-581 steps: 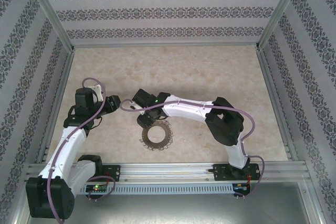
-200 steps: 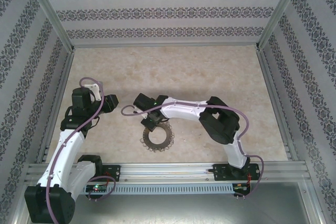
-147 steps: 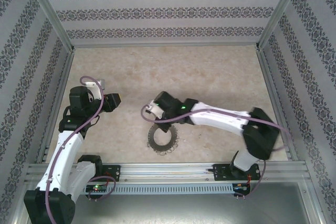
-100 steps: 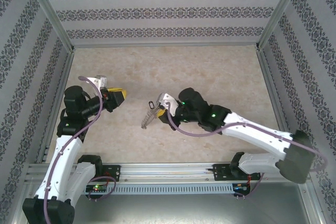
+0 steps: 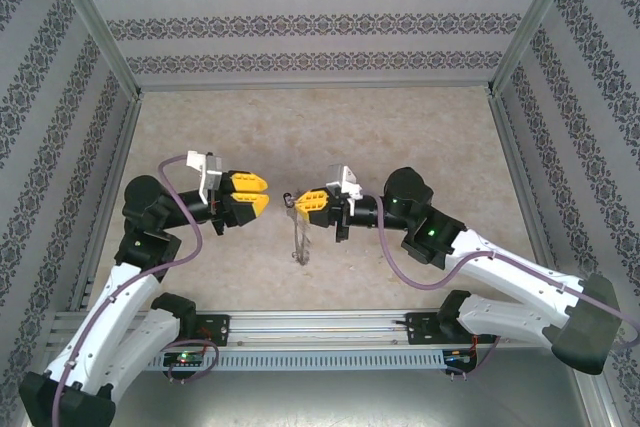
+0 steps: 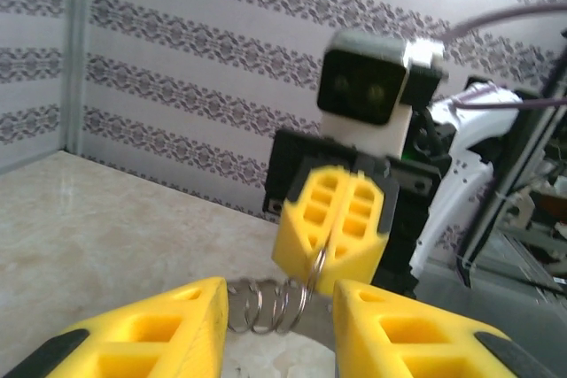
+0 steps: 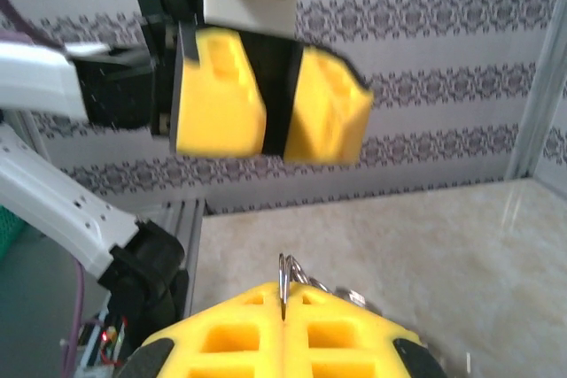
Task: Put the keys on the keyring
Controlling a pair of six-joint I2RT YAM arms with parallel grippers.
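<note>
Rail: it runs along the near edge, on your side of both pincers. Both arm feet are bolted to it.

Ring: it hangs straight down from the tips of the right pincer and is off the table. You see only its thin edge from the top camera. From the left wrist you see the ring pinched at its top, with little silver loops along its rim lower down. From the right wrist, the ring pokes up out of the fingers.

Right pincer: closed tight on the ring. Its yellow fingers press together with the ring between them.

Left pincer: open, with nothing in it. It sits just to the left of the right pincer, tip facing tip, with a small gap between the two. From the right wrist, the left pincer faces you with a dark slit between its fingers.

Key: a tiny dark loop shows in that gap from the top camera. You cannot tell if it is on the ring.

Table: pale and stony, under both pincers and beyond them.

Wall: striped with a pattern, far behind both pincers.
</note>
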